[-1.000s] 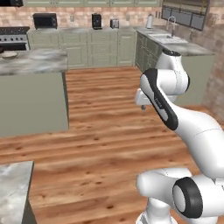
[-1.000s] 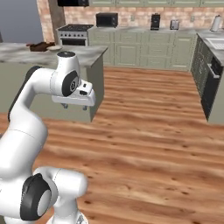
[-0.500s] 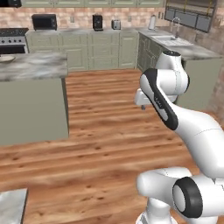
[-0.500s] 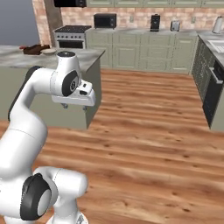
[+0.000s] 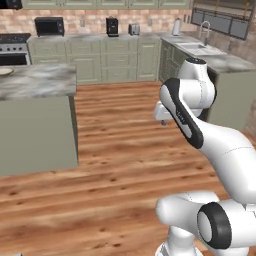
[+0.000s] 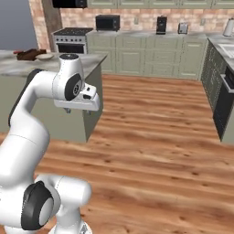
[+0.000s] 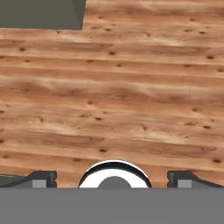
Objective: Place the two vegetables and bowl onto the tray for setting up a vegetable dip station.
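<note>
Approach step, nothing picked yet. Your gripper (image 7: 113, 177) empty, jaws wide apart over wood floor (image 7: 131, 96). Next: bring base to island (image 6: 27, 68), where bowl (image 6: 45, 56) sits beside tray (image 6: 28, 54).

On the kitchen island (image 6: 50, 64), the bowl (image 6: 45, 57) and the dark tray (image 6: 28, 54) beside it at the far left end are too small to show any detail, and whether vegetables lie there cannot be told. In the left base view only a pale sliver of the bowl (image 5: 4, 71) shows, cut off by the picture's left edge. In the hand view the island's corner (image 7: 41, 14) is cropped by the top edge.
</note>
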